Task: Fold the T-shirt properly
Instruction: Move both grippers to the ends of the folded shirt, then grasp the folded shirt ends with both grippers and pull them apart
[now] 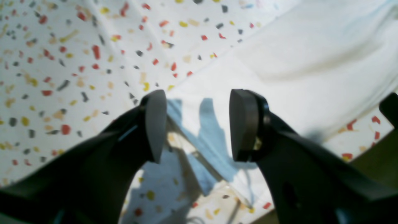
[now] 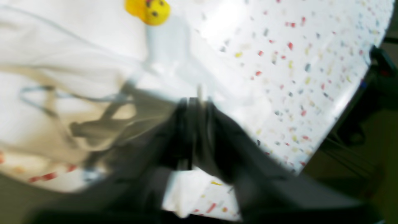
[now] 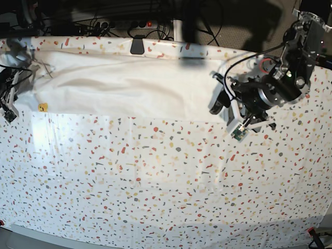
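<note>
The T-shirt lies plain white side up as a long band along the back of the table. My left gripper hovers open over its right end, where the gripper's bluish shadow shows between the fingers; nothing is held. In the base view this gripper sits at the shirt's right edge. My right gripper is at the shirt's left end, badly blurred, its jaws close together. Whether cloth is between them is unclear. Its arm shows at the table's left edge.
The speckled table cover spreads in front of the shirt. A small yellow item lies by the shirt's left front corner. A dark clip sits on the back edge, cables behind. The table edge is near the right gripper.
</note>
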`<state>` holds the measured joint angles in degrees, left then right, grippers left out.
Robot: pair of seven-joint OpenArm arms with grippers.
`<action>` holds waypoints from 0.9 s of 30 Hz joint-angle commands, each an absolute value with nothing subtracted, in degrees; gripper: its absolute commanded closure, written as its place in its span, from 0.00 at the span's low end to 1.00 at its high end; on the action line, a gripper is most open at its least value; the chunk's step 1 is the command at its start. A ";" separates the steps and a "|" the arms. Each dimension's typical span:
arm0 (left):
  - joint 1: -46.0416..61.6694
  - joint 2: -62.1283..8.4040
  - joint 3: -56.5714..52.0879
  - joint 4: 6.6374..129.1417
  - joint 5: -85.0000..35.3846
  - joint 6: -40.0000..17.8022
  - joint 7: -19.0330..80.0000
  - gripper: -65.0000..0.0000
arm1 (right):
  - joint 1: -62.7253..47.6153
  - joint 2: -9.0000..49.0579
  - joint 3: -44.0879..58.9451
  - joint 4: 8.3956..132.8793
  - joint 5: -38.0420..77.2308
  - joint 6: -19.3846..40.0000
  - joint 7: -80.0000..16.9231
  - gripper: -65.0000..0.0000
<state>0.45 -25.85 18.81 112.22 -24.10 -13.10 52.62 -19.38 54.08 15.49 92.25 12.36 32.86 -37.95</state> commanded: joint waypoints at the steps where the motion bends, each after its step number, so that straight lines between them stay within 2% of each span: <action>1: 0.45 -25.91 18.48 113.08 -24.53 -13.17 51.31 0.51 | -18.74 55.70 16.14 92.88 10.85 29.21 -35.90 0.68; 3: 1.98 -24.97 18.48 113.08 -24.58 -13.34 51.31 0.51 | -18.55 55.72 16.14 92.88 8.71 23.94 -33.74 0.55; 5: 3.31 -23.97 18.48 113.08 -24.56 -13.63 51.09 0.51 | -17.58 55.72 16.14 92.88 8.51 20.05 -33.23 0.49; 9: 5.58 -21.91 18.48 113.08 -24.51 -13.76 50.85 0.51 | -14.39 55.72 16.14 92.88 10.39 17.85 -36.27 0.49; 13: 6.83 -19.44 18.48 112.92 -23.40 -13.98 48.95 0.51 | -12.16 55.70 16.14 92.88 19.03 17.78 -41.04 0.49; 16: 6.66 -17.72 18.48 111.46 -20.32 -13.96 47.68 0.51 | -12.21 55.07 16.14 92.88 20.62 17.96 -41.91 0.49; 19: 5.89 -16.82 18.48 107.04 -14.33 -13.02 46.85 0.51 | -12.23 52.64 16.14 92.88 21.54 17.96 -42.52 0.49; 24: 3.64 -16.84 18.48 96.92 -18.94 -11.33 48.01 0.51 | -12.25 46.76 16.14 92.86 21.50 18.50 -42.54 0.49; 27: 3.49 -16.86 18.48 93.43 -19.46 -11.38 47.92 0.51 | -12.23 42.92 16.14 91.98 21.69 22.11 -42.74 0.49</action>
<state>3.62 -16.60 18.70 93.25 -19.53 -11.68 46.78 -12.69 41.54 15.42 91.46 21.58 21.82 -43.51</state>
